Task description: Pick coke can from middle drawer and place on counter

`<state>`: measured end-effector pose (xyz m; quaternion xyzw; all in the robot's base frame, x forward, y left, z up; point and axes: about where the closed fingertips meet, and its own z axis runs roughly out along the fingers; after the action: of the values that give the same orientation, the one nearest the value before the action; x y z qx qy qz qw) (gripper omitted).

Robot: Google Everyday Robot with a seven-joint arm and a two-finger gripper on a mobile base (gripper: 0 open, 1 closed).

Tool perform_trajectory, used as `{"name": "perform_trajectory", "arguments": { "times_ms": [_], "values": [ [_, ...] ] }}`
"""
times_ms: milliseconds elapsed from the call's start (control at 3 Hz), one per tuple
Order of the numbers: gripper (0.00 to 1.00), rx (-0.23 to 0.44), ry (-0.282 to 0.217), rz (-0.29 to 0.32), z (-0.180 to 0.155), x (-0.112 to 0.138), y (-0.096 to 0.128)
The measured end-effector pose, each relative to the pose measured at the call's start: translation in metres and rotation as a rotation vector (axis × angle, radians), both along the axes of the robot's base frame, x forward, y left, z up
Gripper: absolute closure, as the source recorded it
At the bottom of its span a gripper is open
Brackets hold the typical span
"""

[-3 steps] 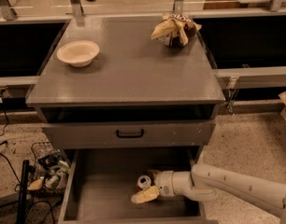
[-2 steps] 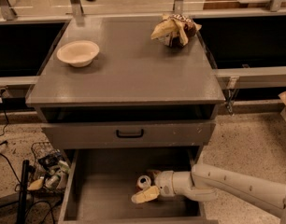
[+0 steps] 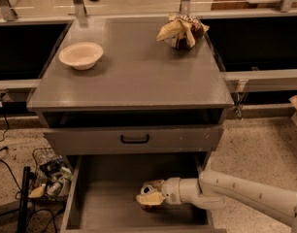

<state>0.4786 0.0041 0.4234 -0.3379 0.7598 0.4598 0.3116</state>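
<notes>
Tool [image 3: 149,196]: reached from the right into the middle drawer [image 3: 105,188], below the front edge of the counter [image 3: 139,76].
Coke can [image 3: 148,190]: lodged inside the tool on the drawer floor, right of centre; silver top and a little red are seen.
Grip: whether the can is clamped cannot be told.
Bowl [image 3: 81,55]: near the left edge.
Snack bag [image 3: 181,31]: at the back right corner.
</notes>
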Motion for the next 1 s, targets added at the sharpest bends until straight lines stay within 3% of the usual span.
{"name": "perform_trajectory", "arguments": {
  "times_ms": [667, 1000],
  "values": [
    [0.96, 0.000, 0.000, 0.000, 0.0000, 0.0000, 0.0001],
    [1.00, 0.000, 0.000, 0.000, 0.0000, 0.0000, 0.0001]
  ]
}}
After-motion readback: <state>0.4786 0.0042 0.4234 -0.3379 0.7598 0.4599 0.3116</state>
